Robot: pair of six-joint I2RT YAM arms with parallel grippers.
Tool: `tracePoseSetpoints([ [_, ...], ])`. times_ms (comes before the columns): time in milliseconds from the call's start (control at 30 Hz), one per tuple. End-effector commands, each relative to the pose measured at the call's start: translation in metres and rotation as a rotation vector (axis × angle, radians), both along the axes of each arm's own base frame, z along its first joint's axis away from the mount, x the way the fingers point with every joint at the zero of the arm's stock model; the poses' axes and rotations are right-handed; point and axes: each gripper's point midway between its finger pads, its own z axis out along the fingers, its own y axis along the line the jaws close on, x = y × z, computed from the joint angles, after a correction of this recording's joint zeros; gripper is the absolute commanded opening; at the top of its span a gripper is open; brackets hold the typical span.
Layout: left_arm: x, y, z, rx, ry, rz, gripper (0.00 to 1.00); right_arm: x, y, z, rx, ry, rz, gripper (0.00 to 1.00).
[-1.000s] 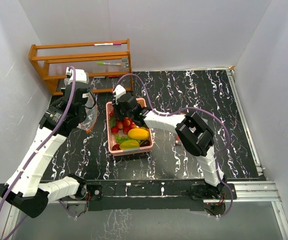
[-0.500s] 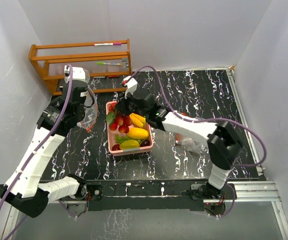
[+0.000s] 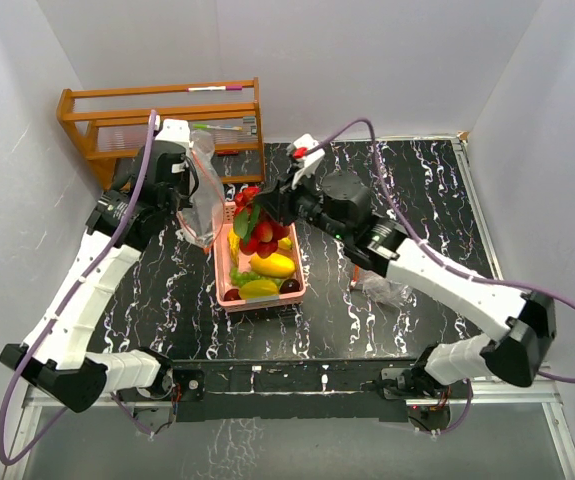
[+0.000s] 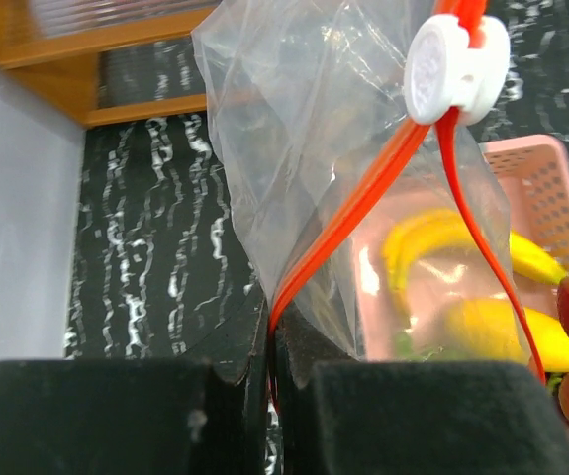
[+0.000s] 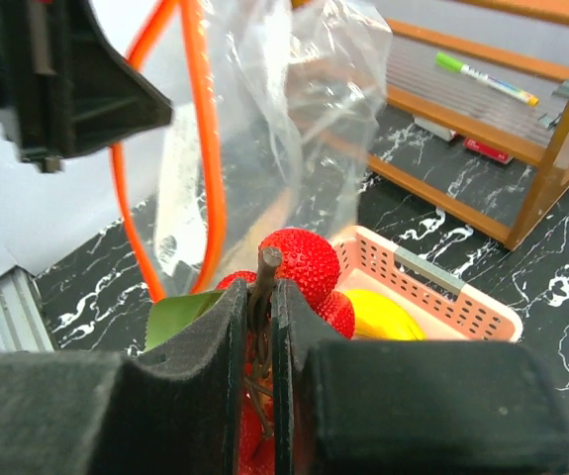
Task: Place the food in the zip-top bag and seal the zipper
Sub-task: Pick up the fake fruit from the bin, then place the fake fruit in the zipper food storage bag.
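Two grippers meet above the pink basket (image 3: 220, 280). The left gripper (image 4: 269, 381) is closed narrowly on the orange zipper edge of the clear zip-top bag (image 4: 304, 119). The bag spreads out beyond its fingers, with the two zipper strips apart. The white slider (image 4: 457, 64) sits on the zipper, near this gripper. The right gripper (image 5: 259, 297) pinches the brown stem of a bunch of red lychees (image 5: 299, 262) with a green leaf (image 5: 180, 312). It holds them in the air just in front of the bag mouth. Below this gripper, the mango (image 3: 274, 265) and the banana (image 4: 432, 233) lie in the basket on the table (image 3: 167, 290).
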Motion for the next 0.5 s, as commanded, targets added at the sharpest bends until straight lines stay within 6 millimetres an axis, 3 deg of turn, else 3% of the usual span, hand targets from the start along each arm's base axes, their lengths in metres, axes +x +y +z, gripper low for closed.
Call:
tracePoseSetpoints([
  [0,0.004,-0.036,0.015,-0.168,-0.028,-0.134,0.00,-0.021,-0.026,0.059,0.101,-0.105,-0.004,0.08],
  [167,0.008,-0.063,0.004,-0.254,0.012,-0.214,0.00,-0.042,-0.039,0.089,0.179,-0.138,0.033,0.08],
  [467,0.017,-0.093,-0.018,-0.344,0.068,-0.287,0.00,-0.087,-0.035,0.124,0.287,-0.183,0.244,0.08],
])
